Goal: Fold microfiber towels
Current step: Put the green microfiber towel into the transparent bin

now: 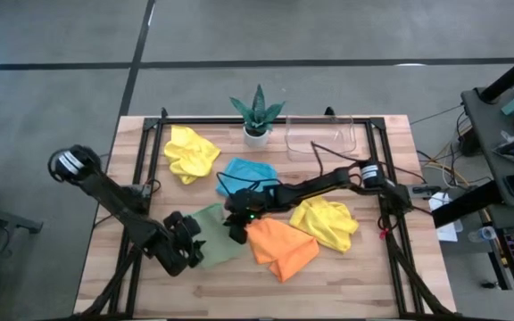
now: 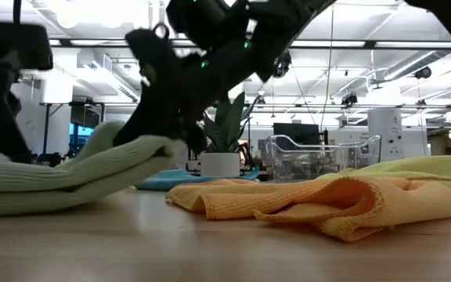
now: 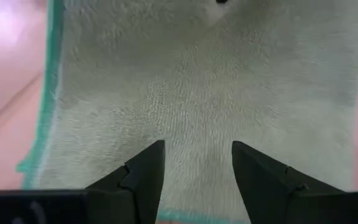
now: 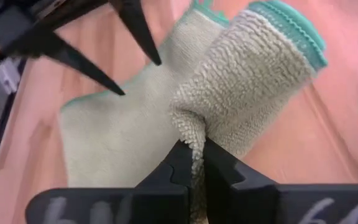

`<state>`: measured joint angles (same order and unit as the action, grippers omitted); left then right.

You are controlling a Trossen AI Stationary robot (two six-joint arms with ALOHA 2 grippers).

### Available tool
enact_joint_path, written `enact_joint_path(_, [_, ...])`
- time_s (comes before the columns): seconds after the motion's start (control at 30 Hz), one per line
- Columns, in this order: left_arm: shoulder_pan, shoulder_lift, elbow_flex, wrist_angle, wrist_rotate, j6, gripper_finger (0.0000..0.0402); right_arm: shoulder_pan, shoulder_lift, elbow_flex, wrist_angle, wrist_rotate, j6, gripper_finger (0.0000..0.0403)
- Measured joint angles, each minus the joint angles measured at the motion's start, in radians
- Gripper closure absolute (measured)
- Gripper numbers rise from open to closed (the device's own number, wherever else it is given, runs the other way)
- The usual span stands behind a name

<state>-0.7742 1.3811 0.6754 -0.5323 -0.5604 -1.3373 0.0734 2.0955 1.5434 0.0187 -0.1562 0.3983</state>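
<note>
With the right end effector (image 4: 192, 163) pinched on an edge of the sage green towel (image 1: 214, 234) at mid-counter and the left end effector (image 3: 194, 168) hovering wide above it, mid-fold, likely calling for carrying that edge across.

Bright, even overhead light; ceiling lamps (image 2: 77, 9) glare in the low view; wrist views tinted pink.
</note>
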Motion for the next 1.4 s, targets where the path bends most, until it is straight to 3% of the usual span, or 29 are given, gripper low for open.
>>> enact_joint_path(0.3, [-0.001,-0.181,0.000,0.001,-0.157,0.124,0.0230,0.000,-0.142,-0.004,-0.149,0.002,-0.106,0.0394])
enact_joint_path(0.37, [-0.002,-0.211,0.000,0.001,-0.241,0.165,0.0230,-0.003,-0.182,-0.006,-0.193,0.002,-0.118,0.0394])
enact_joint_path(0.57, [0.002,-0.246,-0.023,0.000,-0.641,0.224,0.0230,-0.016,-0.323,-0.008,-0.332,0.037,-0.163,0.0394])
enact_joint_path(0.7, [0.002,-0.239,-0.029,0.001,-0.773,0.246,0.0230,-0.034,-0.422,-0.008,-0.420,0.119,-0.183,0.0394])
enact_joint_path(1.03, [0.002,-0.217,-0.029,0.009,-0.777,0.249,0.0230,-0.169,-0.655,-0.007,-0.570,0.167,-0.183,0.0394])
enact_joint_path(1.27, [0.002,-0.217,-0.029,0.009,-0.777,0.271,0.0230,-0.358,-0.766,-0.002,-0.770,0.195,-0.340,0.0394])
enact_joint_path(1.4, [0.005,-0.217,-0.029,0.009,-0.781,0.272,0.0230,-0.468,-0.799,-0.003,-0.812,0.200,-0.331,0.0394])
